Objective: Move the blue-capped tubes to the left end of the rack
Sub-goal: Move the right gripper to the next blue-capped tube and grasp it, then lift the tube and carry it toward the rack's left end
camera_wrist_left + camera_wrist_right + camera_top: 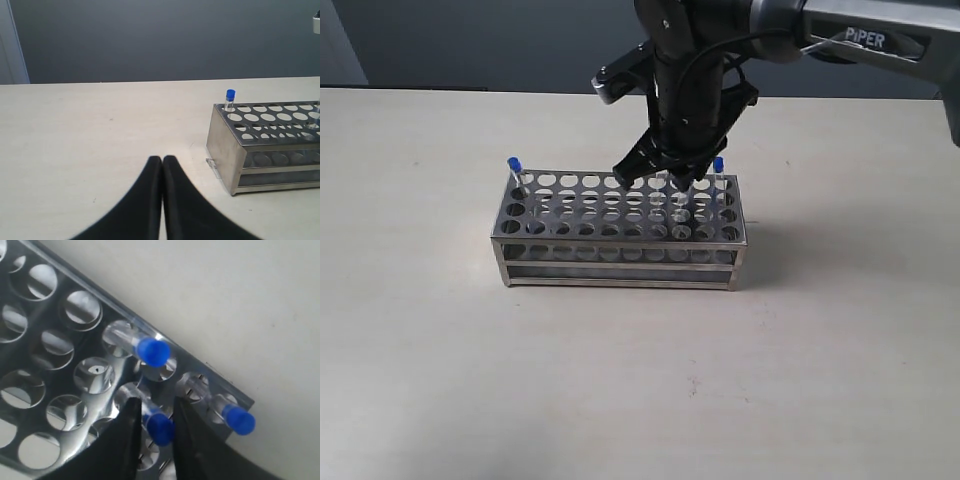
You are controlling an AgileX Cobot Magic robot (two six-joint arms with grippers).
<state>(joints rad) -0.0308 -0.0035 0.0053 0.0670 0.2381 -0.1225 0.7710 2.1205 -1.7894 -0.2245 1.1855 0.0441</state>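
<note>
At left end of rack (618,262): one blue-capped tube (514,165) seated in back corner hole, counts as done. Right end: three more in holes. Right gripper (159,437) down over them, fingers pressed to both sides of nearest tube (160,429), apparently gripping, not lifted. Left gripper (162,195) pinched closed, empty, over table (75,150) short of rack. Roughly quarter complete; three transfers left.

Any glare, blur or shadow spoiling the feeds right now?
Exterior view: soft even light, rack sharp, shadows faint. Right wrist view: mirror glare across the rack's plate, right pincer blurred near the lens. Left wrist view: left pincer dark and soft-edged.
</note>
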